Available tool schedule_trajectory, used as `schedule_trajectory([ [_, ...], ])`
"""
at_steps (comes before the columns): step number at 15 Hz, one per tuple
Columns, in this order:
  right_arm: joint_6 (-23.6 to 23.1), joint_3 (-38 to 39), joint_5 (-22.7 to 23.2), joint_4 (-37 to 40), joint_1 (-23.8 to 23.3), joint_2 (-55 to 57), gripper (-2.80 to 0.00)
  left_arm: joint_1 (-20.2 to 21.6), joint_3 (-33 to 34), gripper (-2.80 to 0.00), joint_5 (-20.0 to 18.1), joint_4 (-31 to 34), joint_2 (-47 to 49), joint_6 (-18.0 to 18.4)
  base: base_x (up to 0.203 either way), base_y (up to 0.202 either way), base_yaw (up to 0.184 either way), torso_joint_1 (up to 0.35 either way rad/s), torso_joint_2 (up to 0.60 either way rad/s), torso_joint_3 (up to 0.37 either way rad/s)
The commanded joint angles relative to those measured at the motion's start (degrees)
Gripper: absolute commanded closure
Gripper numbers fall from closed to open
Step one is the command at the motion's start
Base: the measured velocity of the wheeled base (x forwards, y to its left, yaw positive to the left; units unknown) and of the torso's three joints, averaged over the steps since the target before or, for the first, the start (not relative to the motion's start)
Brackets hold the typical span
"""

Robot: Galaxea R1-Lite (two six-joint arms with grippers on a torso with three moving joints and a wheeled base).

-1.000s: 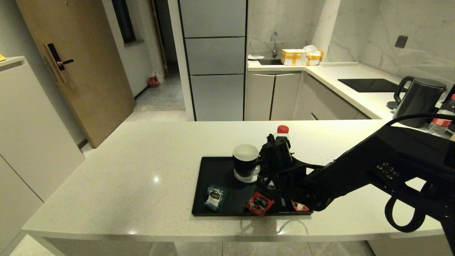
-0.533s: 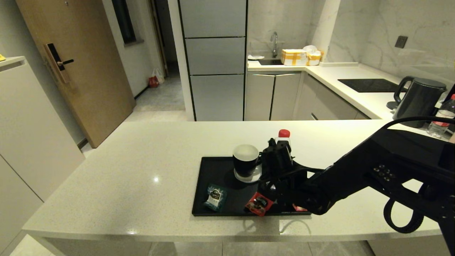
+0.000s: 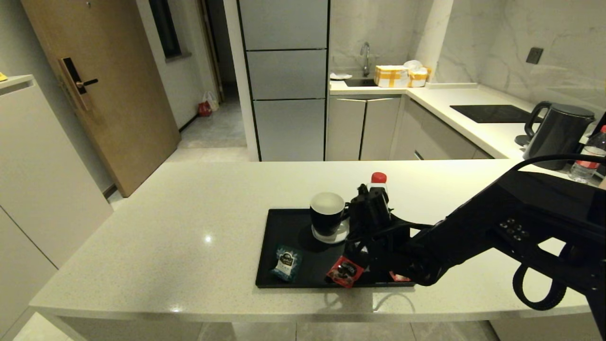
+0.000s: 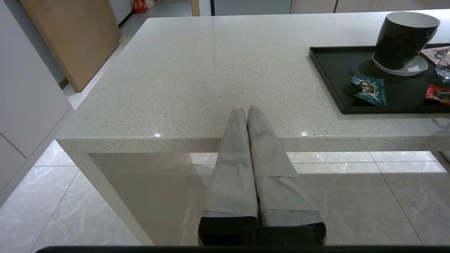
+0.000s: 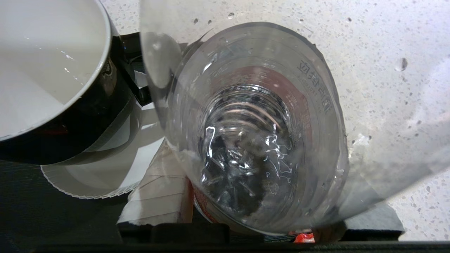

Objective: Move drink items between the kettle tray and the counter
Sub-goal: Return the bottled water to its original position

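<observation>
The clear water bottle (image 3: 378,178) with a red cap stands upright over the right half of the black kettle tray (image 3: 284,222), just right of the black mug (image 3: 326,214). My right gripper (image 3: 370,208) is shut on the bottle's body; in the right wrist view the bottle (image 5: 253,133) fills the space between the fingers. Whether its base rests on the tray is hidden. A teal sachet (image 3: 286,263) and a red sachet (image 3: 345,271) lie at the tray's front. My left gripper (image 4: 247,109) is shut and empty, parked above counter height at the front edge of the counter (image 4: 197,70).
A second red sachet (image 3: 399,277) peeks out under my right arm at the tray's front right corner. On the far right counter stand a black kettle (image 3: 558,135), another bottle (image 3: 586,158) and a glass hob (image 3: 492,113). Bare counter (image 3: 189,227) lies left of the tray.
My right gripper lowered the bottle a little and shifted it slightly right one second ago. Over the last half second nothing has visibly moved.
</observation>
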Motion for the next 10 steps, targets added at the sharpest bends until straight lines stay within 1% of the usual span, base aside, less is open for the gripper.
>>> schedule_trajectory([
  [1, 0.1, -0.2, -0.2, -0.1, 0.1, -0.1, 0.0, 0.1, 0.0, 0.0, 0.0, 0.0, 0.1, 0.0, 0.0, 0.0, 0.0, 0.0, 0.0, 0.0],
  [3, -0.3, 0.1, -0.2, 0.1, 0.1, -0.2, 0.0, 0.1, 0.0, 0.0, 0.0, 0.0, 0.1, 0.0, 0.0, 0.0, 0.0, 0.0, 0.0, 0.0],
  [4, -0.4, 0.2, -0.2, 0.7, 0.1, -0.1, -2.8, 0.1, 0.0, 0.0, 0.0, 0.0, 0.1, 0.0, 0.0, 0.0, 0.0, 0.0, 0.0, 0.0],
  [10, -0.3, 0.1, -0.1, 0.9, 0.1, -0.4, -2.8, 0.1, 0.0, 0.0, 0.0, 0.0, 0.1, 0.0, 0.0, 0.0, 0.0, 0.0, 0.0, 0.0],
])
